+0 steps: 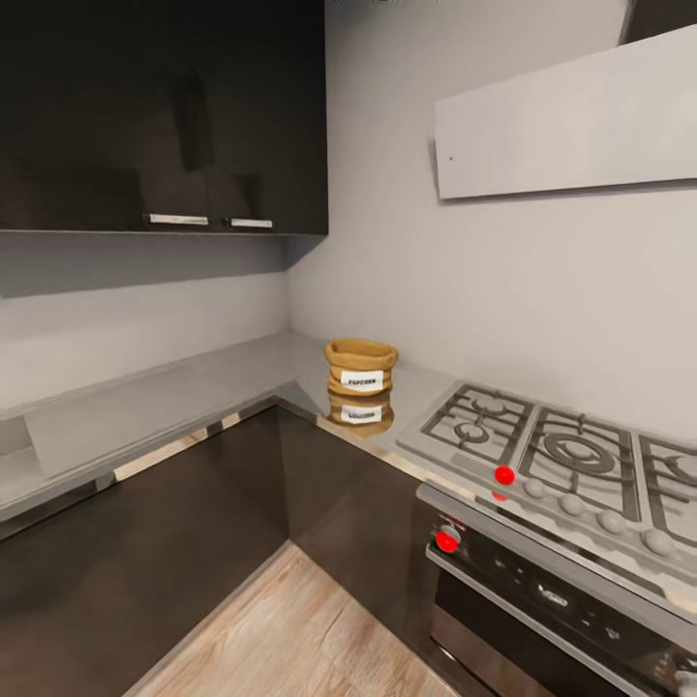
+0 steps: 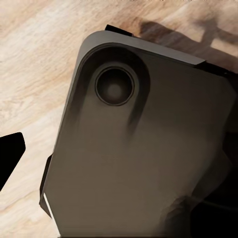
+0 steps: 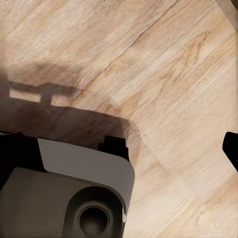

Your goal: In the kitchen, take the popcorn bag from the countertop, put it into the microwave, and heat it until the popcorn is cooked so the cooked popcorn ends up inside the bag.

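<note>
Neither end effector's finger state can be told: both wrist views look down on pale plank floor [image 3: 163, 74]. The small tan burlap popcorn bag [image 1: 361, 367] stands mid-frame on the glossy grey surface [image 1: 174, 402]; approach squarely, stopping near.

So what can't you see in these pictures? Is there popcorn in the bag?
- Inside of the popcorn bag: head view, its rolled rim hides the contents.
- Gas hob and oven: head view, cut off by the right and bottom edges.
- Gripper fingers: both wrist views show just a dark tip at the edge over the wood floor, so open or shut is unclear.
</note>
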You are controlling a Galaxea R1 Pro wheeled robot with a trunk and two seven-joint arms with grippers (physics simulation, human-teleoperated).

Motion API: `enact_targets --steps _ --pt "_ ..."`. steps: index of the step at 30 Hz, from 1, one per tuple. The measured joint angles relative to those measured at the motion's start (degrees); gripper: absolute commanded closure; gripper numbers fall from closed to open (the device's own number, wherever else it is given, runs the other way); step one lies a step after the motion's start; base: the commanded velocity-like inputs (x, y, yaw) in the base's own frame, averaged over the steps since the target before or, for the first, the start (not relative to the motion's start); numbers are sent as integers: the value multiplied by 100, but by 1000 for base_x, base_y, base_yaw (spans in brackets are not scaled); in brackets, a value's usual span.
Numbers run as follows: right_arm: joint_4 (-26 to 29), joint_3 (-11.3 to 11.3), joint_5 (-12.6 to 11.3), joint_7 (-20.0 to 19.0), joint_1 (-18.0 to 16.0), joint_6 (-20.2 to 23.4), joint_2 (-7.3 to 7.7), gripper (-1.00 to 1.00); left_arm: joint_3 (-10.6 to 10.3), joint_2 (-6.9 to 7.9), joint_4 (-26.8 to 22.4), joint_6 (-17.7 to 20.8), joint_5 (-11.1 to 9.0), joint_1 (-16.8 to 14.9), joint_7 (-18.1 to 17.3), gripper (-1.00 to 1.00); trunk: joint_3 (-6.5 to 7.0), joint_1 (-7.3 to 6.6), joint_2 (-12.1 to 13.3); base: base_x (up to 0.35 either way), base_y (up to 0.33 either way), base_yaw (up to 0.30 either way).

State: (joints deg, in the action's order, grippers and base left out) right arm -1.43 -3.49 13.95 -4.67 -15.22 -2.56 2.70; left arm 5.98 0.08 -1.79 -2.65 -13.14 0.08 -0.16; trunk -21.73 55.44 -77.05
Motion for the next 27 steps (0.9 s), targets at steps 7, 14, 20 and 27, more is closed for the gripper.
enact_targets --steps 7,14,20,27 --pt "0 1 -1 -9 0 6 8 -100 5 2 0 0 -1 0 0 -100 126 -154 281 0 0 0" --pt "0 13 -9 -6 0 26 9 -100 8 10 0 0 -5 0 -6 -100 252 -308 562 0 0 0" --pt "0 8 -15 -9 0 22 9 -100 1 6 0 0 -4 0 -8 -100 359 -440 803 0 0 0" --pt "5 36 28 -31 0 30 36 -100 0 -13 0 0 -6 0 -1 -100 414 -506 925 0 0 0"
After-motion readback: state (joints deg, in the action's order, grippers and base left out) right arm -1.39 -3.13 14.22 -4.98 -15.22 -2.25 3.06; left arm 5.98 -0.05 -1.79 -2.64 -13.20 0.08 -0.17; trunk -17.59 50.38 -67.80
